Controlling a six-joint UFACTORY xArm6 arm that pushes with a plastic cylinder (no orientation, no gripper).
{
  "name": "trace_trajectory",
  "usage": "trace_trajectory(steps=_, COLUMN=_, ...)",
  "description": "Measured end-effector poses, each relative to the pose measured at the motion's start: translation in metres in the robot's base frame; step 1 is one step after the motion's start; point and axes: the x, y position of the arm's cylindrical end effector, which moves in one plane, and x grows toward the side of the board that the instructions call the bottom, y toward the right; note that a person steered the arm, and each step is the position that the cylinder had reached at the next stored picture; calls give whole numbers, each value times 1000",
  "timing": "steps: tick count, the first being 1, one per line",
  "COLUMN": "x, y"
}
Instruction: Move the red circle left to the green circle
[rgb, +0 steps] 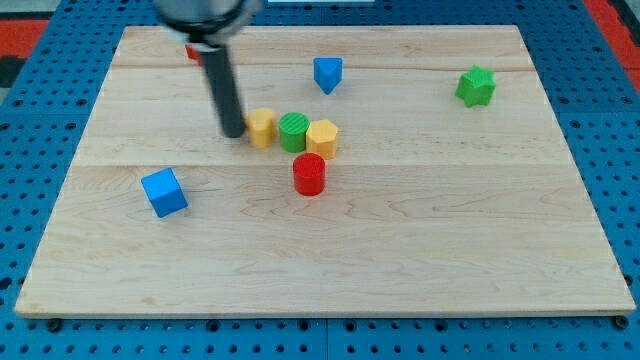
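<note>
The red circle (310, 173) stands near the board's middle, just below the yellow hexagon block (322, 137) and below-right of the green circle (293, 131). The green circle sits in a row between a yellow block (262, 127) on its left and the yellow hexagon on its right, touching only the hexagon. My tip (233, 132) rests on the board just left of the left yellow block, about touching it. The rod rises toward the view's top.
A blue cube (164, 192) lies at the left. A blue triangular block (327, 74) is at the top middle. A green star-like block (476, 86) is at the top right. A red block (193, 51) is partly hidden behind the rod at the top left.
</note>
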Motion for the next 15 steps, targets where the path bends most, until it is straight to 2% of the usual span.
trace_trajectory(steps=1, x=-2, y=41)
trace_trajectory(steps=2, x=11, y=23)
trace_trajectory(steps=3, x=45, y=-25)
trace_trajectory(steps=4, x=98, y=-26)
trace_trajectory(steps=5, x=122, y=11)
trace_trajectory(steps=6, x=122, y=78)
trace_trajectory(steps=7, x=108, y=72)
trace_trajectory(steps=8, x=83, y=31)
trace_trajectory(steps=10, x=31, y=41)
trace_trajectory(steps=12, x=31, y=34)
trace_trajectory(steps=13, x=65, y=37)
trace_trajectory(steps=14, x=68, y=123)
trace_trajectory(steps=15, x=61, y=147)
